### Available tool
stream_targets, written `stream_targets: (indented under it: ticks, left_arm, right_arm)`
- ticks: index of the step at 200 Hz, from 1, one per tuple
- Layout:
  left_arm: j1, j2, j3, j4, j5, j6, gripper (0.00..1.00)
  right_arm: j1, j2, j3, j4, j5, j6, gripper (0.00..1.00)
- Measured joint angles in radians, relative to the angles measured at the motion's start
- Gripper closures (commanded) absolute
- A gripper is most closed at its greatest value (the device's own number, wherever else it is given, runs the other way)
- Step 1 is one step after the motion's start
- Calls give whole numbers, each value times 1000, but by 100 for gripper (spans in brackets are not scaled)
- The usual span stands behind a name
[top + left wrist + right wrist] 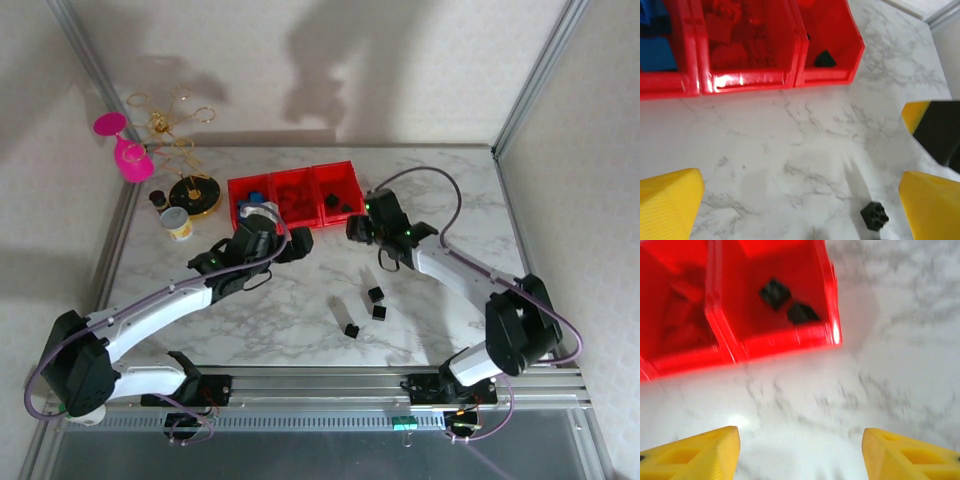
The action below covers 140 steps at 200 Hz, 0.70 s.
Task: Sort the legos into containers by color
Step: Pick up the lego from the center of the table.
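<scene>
Left hand [800, 200]: fingers wide apart, empty, over tabletop [790, 140] before bins [747, 80]. Right hand [800, 450]: fingers apart, empty, facing right bin [785, 342] with two black legos [775, 292] inside. Three loose legos [375, 294], black, on tabletop between arms.

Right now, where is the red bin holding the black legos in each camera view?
Top external: black-lego bin, right end of the red row, upper centre.
Left wrist: top edge, right of centre, a black brick visible inside.
Right wrist: top centre, two black bricks inside.
Shared landmark: the middle bin of red legos, joined to its left side.
</scene>
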Motion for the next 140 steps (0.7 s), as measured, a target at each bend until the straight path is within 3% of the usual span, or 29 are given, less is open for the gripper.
stream_targets:
  ticks: [64,140]
  left_arm:
    - [-87,-7,-46,8,-1,-48,1]
    - [-104,-6,-47,12,-3,-63,0]
  right_arm:
    - [100,-141,-237,-135,-2,91,29]
    - [132,-100,-301,-159,-5,119,37]
